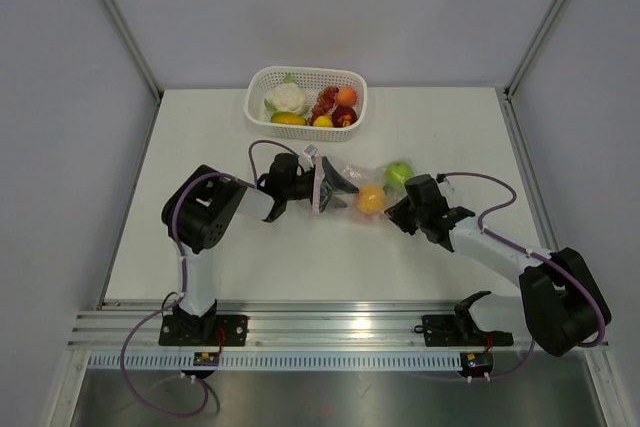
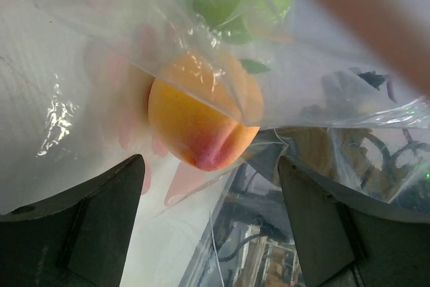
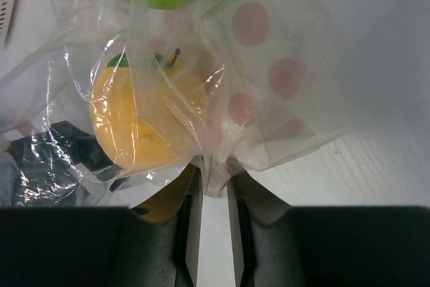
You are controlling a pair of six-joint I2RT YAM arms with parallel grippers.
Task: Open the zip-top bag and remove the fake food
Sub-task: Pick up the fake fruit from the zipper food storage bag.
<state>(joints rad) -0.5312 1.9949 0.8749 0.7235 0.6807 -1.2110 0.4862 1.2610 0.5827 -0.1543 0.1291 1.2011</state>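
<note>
The right end effector (image 3: 213, 174) has its two fingers pressed almost together on a gathered fold of the zip-top bag (image 3: 282, 99), the clear film with faint pink dots bunching up out of the narrow slit between them. The left end effector (image 2: 209, 166) is spread wide, its two dark fingers standing far apart at the bottom corners of its own camera view. The film stretches across the gap in front of them, and whether either finger actually touches the plastic cannot be told from there. From above, the bag lies on the white table (image 1: 200, 247), with the left end effector at its left end and the right one at its right near corner. Two pieces of fake food show through the film: a peach (image 2: 201, 122) with a small stem and green leaf near the middle of the bag, and a green apple (image 1: 399, 172) at its far right corner. The apple is cut off by the top edge in both wrist views. Beyond the bag, on the side away from the arm bases, stands a white basket (image 1: 258, 82) holding a cauliflower (image 1: 288, 97) and several red, orange and yellow pieces too small to name. A blurred pinkish band crosses the upper right of the left wrist view and cannot be identified. Dark shapes behind the wrinkled film in both wrist views are hard to make out.
</note>
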